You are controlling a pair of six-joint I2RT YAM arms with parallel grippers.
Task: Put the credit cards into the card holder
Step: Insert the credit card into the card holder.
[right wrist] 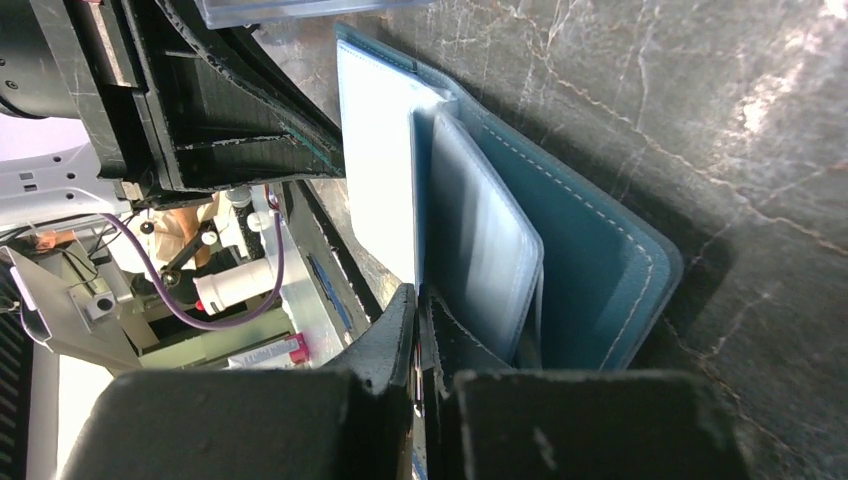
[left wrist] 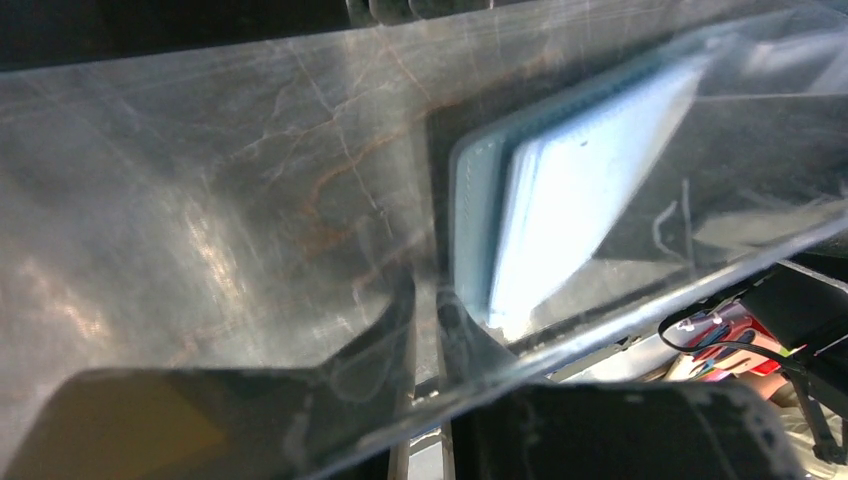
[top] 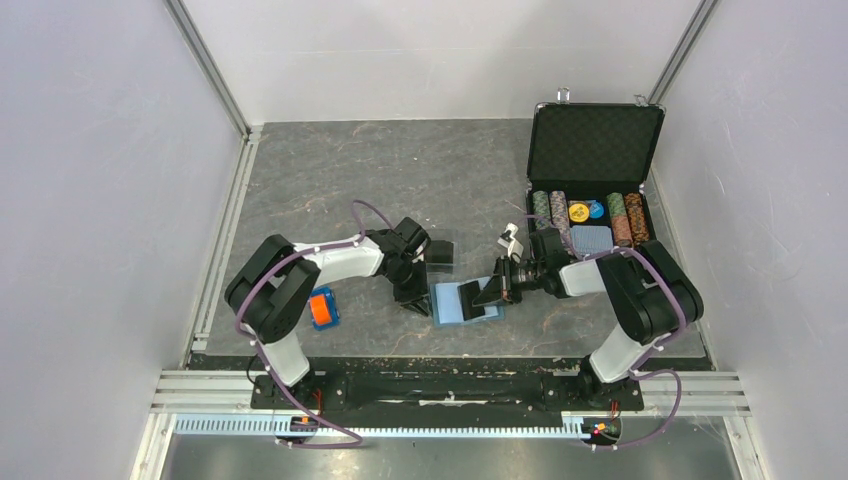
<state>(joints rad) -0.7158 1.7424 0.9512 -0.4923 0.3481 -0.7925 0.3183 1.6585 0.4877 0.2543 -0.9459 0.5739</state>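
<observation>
Closest to the lens, my right gripper (right wrist: 417, 305) is fully closed, tips at the near edge of the card holder (right wrist: 590, 250), which lies open on the tabletop (top: 400, 170) between my 2 arms, pale pockets up; I judge I am pinning it against sliding or folding, though whether a pocket leaf is nipped I cannot tell. My left gripper (left wrist: 425, 315) is nearly shut on nothing just beside the holder, and I can make out no credit cards.

Open teal-blue folding card holder (top: 457, 302) lies near the table's (top: 380, 170) near edge.
Left gripper (top: 415, 303), beside a clear plastic tray (top: 438, 253), and right gripper (top: 490, 296) flank it.
</observation>
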